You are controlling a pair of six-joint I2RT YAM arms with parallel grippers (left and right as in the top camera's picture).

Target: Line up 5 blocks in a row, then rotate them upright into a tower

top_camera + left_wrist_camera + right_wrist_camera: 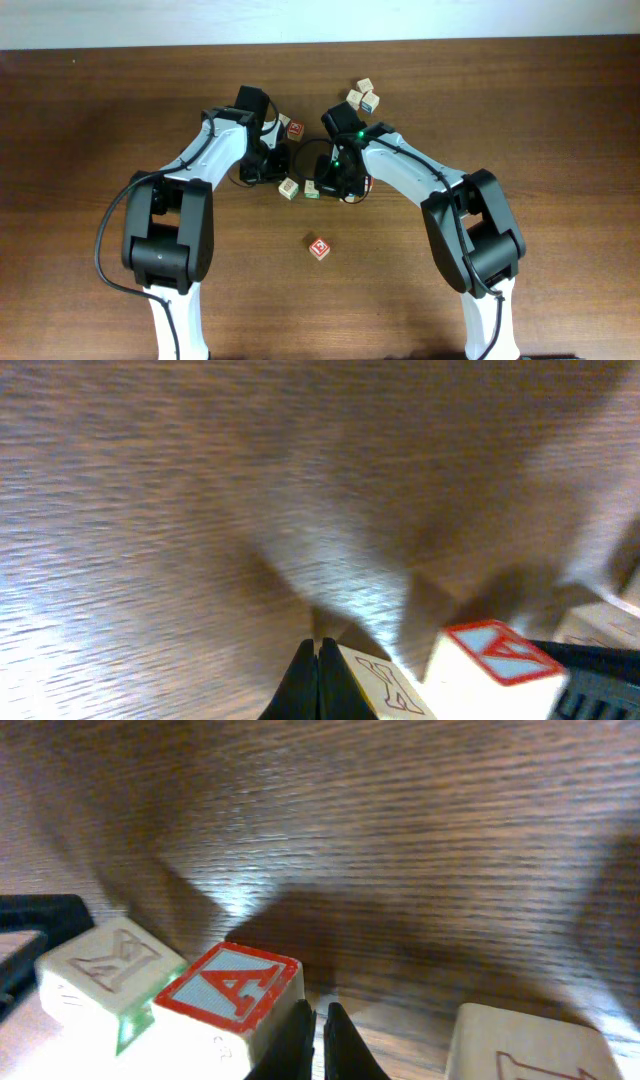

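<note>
You are holding the left gripper (318,678) and right gripper (320,1038) with fingers together and empty, flanking two blocks (300,188) at mid-table (520,90); they are looking light, hard and slippery, so push flat end faces, minding far loose cubes (362,97).

Bent inward: left arm (215,150) and right arm (410,170), forearms converging toward 12 o'clock. The left claw (318,660) is fully closed, fingers pressed together. The right claw (320,1020) is closed too, just a slit.
</note>
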